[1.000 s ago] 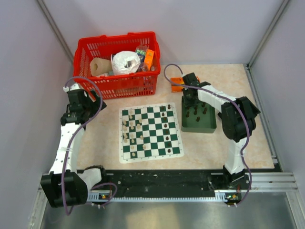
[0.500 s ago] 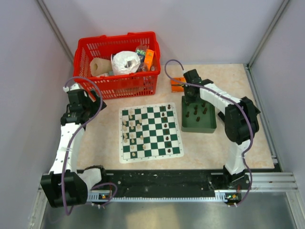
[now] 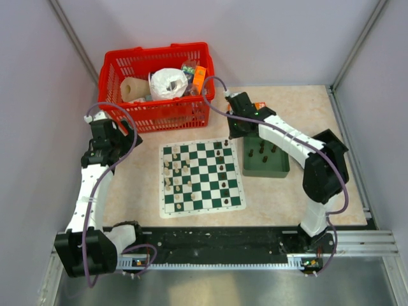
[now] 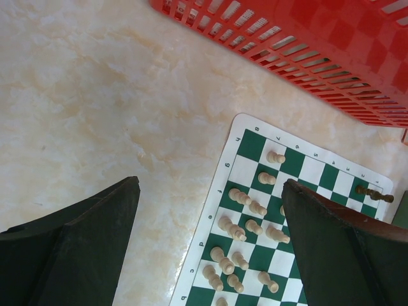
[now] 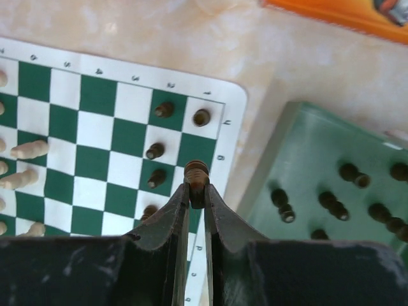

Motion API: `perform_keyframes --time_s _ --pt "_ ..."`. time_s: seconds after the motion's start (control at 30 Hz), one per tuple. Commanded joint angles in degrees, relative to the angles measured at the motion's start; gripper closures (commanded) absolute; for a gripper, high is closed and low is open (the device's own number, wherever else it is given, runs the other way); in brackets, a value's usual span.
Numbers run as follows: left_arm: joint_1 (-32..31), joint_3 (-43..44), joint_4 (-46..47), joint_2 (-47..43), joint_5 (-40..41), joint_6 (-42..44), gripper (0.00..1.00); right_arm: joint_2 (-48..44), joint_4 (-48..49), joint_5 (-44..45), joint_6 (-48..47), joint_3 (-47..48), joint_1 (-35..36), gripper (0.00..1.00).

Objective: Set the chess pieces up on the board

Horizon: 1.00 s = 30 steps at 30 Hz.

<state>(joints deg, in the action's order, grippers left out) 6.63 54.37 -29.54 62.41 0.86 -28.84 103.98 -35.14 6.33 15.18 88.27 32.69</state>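
The board (image 3: 167, 212) lies mid-table, with cream chess pieces (image 3: 175, 172) on its left columns and dark ones (image 3: 223, 159) on its right. My right gripper (image 3: 233, 131) hangs over the board's far right corner. In the right wrist view it (image 5: 197, 191) is shut on a dark brown chess piece (image 5: 196, 172), held above the board's right border (image 5: 233, 137). More dark pieces (image 5: 280, 204) stand in the dark green tray (image 5: 306, 146). My left gripper (image 4: 210, 183) is open and holds nothing, above the table by the board's left edge (image 4: 227, 167), near the cream pieces (image 4: 245, 204).
A red basket (image 3: 159, 115) filled with household items stands behind the board, close to the left gripper (image 3: 121, 137). The green tray (image 3: 266, 167) sits right of the board. An orange packet (image 5: 331, 13) lies behind the tray. Walls close in on both sides.
The right arm has swung left from above the green tray to the board's far right corner, its fingers now closed on a dark piece. The left arm has not moved.
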Motion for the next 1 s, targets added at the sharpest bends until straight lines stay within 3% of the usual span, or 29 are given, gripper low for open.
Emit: perform_keyframes --time_s 0.0,0.97 --pt "0.0 0.2 2.4 -0.5 -0.3 -0.2 0.01 2.0 2.0 -1.1 3.1 -0.3 1.1 0.88" --pt "0.0 0.0 2.4 -0.3 -0.3 -0.2 0.01 10.5 3.8 -1.9 2.8 0.1 3.1 0.87"
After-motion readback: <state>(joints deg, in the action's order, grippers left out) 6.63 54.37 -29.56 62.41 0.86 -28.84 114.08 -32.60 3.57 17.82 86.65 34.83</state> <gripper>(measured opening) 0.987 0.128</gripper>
